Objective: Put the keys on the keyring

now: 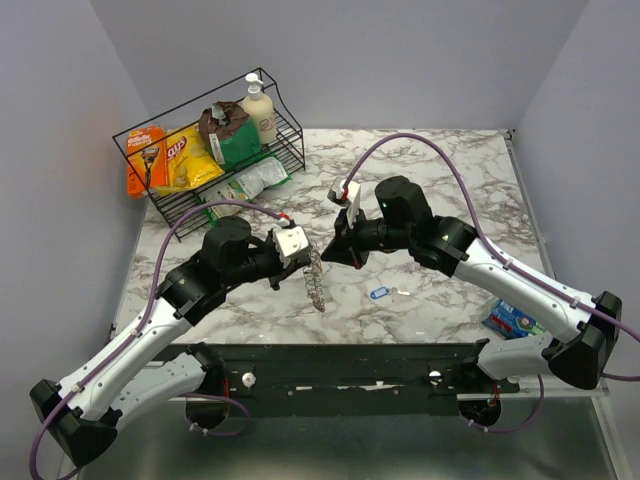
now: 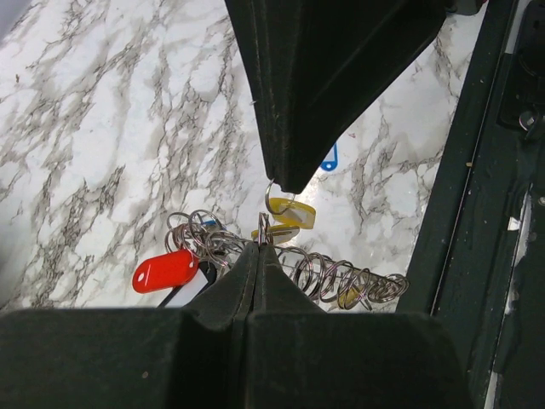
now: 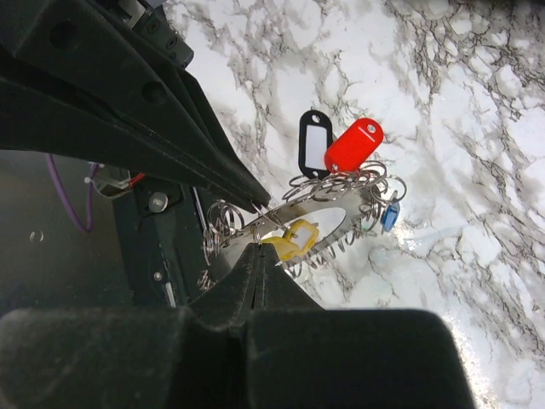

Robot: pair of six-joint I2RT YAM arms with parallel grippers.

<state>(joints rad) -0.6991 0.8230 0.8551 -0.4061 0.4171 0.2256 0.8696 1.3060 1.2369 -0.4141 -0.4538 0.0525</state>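
Observation:
My left gripper (image 1: 305, 257) (image 2: 260, 245) is shut on a thin wire loop of the keyring bunch (image 2: 341, 277), a silver piece hung with many rings that dangles above the table (image 1: 316, 284). A red tag (image 2: 164, 270), a black-framed white tag (image 3: 315, 143) and a small blue tag (image 3: 389, 216) hang on it. My right gripper (image 1: 333, 252) (image 3: 258, 247) is shut on the small ring of a yellow tag (image 3: 294, 237) (image 2: 294, 213), held against the bunch, tip to tip with the left gripper. One blue-headed key (image 1: 378, 293) lies loose on the marble.
A black wire basket (image 1: 290, 140) with snack bags and a bottle stands at the back left. A blue packet (image 1: 512, 320) lies near the right arm's base. The dark mounting rail (image 1: 330, 365) runs along the near edge.

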